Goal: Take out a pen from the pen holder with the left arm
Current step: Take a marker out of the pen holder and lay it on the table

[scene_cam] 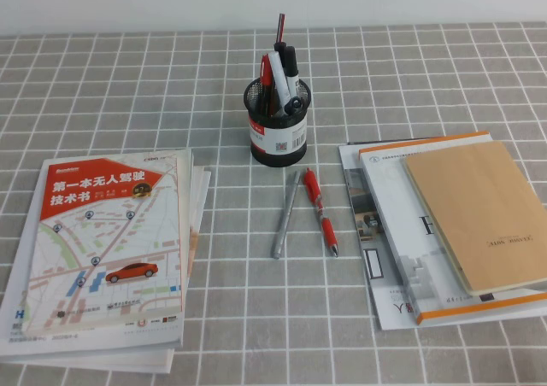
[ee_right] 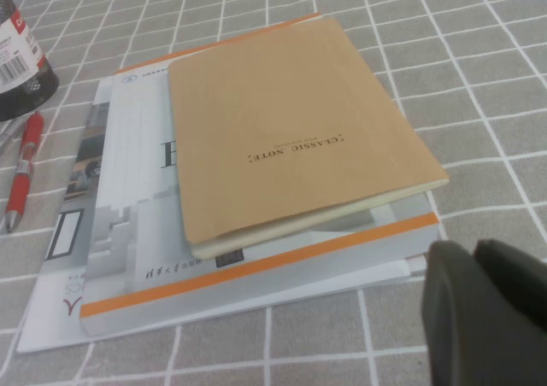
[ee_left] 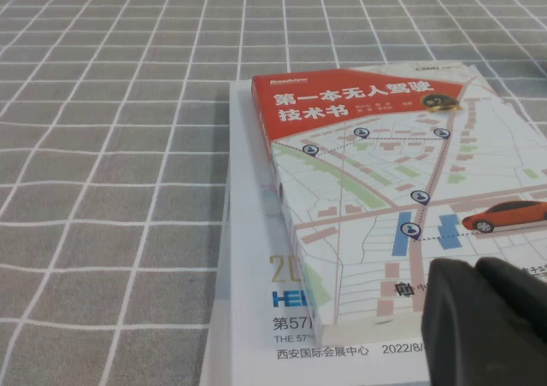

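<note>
A black mesh pen holder [scene_cam: 279, 135] stands at the table's middle, a little to the back, with several pens [scene_cam: 282, 70] upright in it. In front of it lie a grey pen [scene_cam: 286, 215] and a red pen [scene_cam: 320, 211] on the cloth. Neither arm shows in the high view. My left gripper [ee_left: 474, 271] is shut with nothing in it, hovering over the near corner of the red and white map-cover book [ee_left: 385, 181]. My right gripper [ee_right: 474, 254] is shut and empty, beside the near corner of the book stack topped by a tan notebook [ee_right: 291, 138].
The map-cover book [scene_cam: 107, 241] lies on a stack at the left front. A tan notebook [scene_cam: 479, 215] rests on white and orange books at the right. The pen holder's base [ee_right: 17, 61] and the red pen [ee_right: 21, 177] show in the right wrist view. Grey checked cloth covers the table.
</note>
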`<state>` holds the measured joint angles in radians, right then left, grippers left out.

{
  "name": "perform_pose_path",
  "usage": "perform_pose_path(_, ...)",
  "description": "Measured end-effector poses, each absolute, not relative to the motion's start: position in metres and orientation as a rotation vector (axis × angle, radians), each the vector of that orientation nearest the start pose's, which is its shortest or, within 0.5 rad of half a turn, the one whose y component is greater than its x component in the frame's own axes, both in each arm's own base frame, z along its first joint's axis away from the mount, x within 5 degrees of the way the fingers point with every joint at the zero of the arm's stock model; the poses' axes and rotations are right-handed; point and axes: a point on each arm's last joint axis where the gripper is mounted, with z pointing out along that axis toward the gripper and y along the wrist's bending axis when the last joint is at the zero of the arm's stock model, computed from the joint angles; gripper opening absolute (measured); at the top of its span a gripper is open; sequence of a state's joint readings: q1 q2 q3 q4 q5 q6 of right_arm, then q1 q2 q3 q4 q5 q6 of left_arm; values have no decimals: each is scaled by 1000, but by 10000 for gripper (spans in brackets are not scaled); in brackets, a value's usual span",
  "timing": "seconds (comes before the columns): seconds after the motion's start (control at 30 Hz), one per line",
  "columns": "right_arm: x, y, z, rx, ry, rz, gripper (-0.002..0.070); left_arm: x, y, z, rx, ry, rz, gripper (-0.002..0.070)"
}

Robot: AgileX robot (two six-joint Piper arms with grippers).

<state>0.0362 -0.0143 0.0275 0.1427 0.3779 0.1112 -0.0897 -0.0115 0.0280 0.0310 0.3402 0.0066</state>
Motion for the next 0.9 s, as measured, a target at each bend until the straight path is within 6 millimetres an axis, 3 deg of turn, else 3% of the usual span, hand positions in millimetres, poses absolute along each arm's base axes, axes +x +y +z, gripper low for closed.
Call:
perform_pose_path(0.53,52,7,171,159,1871,242,-13,54,-5,176,86,1815,-57,-3)
perform_pose_path(0.77,52,7,171,159,1871,242,-13,56,-8,194,-225,1618,-402,-3)
perform_pose_path(0.9,52,7,171,159,1871,242,-13,56,-4,206,-309,1462,-469,-3)
